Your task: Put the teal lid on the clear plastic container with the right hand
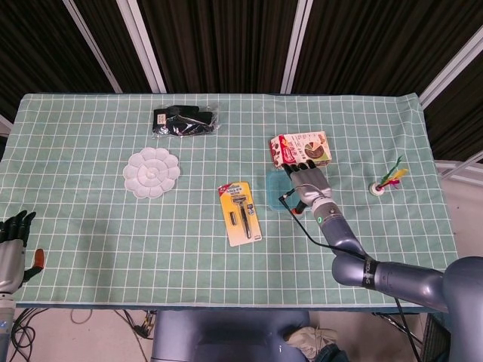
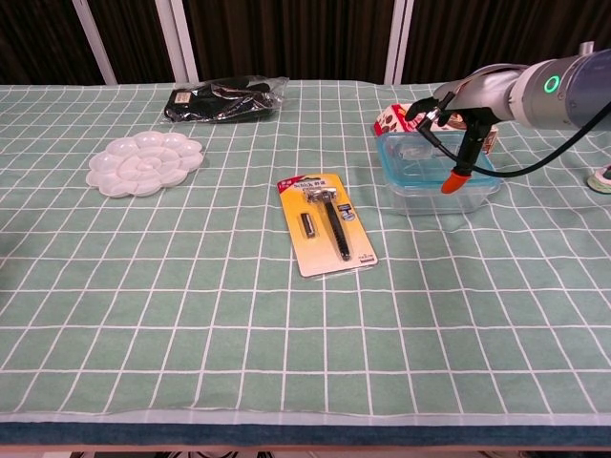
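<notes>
Teal lid [image 2: 434, 153] sits on top of the clear plastic container [image 2: 439, 188] at right of centre in the chest view, just in front of a red and white box [image 1: 300, 148]; in the head view only the container's left edge shows beside the hand. Right hand [image 2: 456, 129] hovers over the lid, fingers hanging down toward it, orange-tipped thumb low at the near rim; whether it grips or merely touches the lid I cannot tell. Step looks like seating the lid. Next move likely calls for pressing it down evenly, then letting go and lifting clear. Left hand [image 1: 15, 237] rests at lower left edge of the head view, holding nothing, fingers loosely apart
</notes>
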Robot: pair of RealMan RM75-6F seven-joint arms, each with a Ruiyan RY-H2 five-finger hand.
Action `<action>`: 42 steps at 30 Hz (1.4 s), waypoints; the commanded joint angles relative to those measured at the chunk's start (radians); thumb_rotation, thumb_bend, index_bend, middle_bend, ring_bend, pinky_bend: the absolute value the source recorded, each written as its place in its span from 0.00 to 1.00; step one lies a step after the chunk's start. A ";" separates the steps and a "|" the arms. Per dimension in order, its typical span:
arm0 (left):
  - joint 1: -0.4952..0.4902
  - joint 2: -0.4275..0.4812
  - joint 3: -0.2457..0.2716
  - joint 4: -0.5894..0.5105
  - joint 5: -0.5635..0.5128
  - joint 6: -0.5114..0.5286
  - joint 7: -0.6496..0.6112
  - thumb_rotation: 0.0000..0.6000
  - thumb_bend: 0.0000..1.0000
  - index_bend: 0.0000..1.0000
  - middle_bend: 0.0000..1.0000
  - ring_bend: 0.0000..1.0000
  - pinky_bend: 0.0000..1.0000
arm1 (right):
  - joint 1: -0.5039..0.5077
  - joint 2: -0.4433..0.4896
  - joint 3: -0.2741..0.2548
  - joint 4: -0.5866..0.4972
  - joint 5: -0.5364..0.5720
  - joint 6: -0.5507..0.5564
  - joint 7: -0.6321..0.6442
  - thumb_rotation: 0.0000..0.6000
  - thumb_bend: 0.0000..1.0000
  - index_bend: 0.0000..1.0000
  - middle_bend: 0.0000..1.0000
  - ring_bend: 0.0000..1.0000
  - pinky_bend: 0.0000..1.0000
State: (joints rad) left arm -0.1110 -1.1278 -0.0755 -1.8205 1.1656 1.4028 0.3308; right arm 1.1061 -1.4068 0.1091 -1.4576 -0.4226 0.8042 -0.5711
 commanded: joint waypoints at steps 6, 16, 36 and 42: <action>-0.001 0.001 0.000 0.000 -0.002 0.000 0.000 1.00 0.53 0.02 0.00 0.00 0.00 | 0.002 -0.001 -0.001 0.007 -0.001 -0.007 0.000 1.00 0.31 0.00 0.48 0.12 0.00; -0.002 0.000 0.001 0.000 -0.004 0.000 0.003 1.00 0.53 0.02 0.00 0.00 0.00 | 0.005 0.017 -0.005 -0.003 -0.002 -0.018 0.001 1.00 0.31 0.00 0.48 0.12 0.00; -0.003 0.002 0.003 -0.001 -0.007 0.000 0.003 1.00 0.53 0.02 0.00 0.00 0.00 | 0.018 -0.006 -0.016 0.011 0.023 -0.004 -0.025 1.00 0.31 0.00 0.48 0.12 0.00; -0.004 0.002 0.003 -0.001 -0.008 -0.001 0.003 1.00 0.53 0.02 0.00 0.00 0.00 | 0.023 -0.008 -0.017 0.016 0.032 -0.007 -0.030 1.00 0.31 0.00 0.48 0.12 0.00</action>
State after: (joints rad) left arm -0.1149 -1.1260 -0.0726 -1.8212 1.1573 1.4020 0.3337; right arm 1.1287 -1.4150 0.0923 -1.4416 -0.3910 0.7977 -0.6014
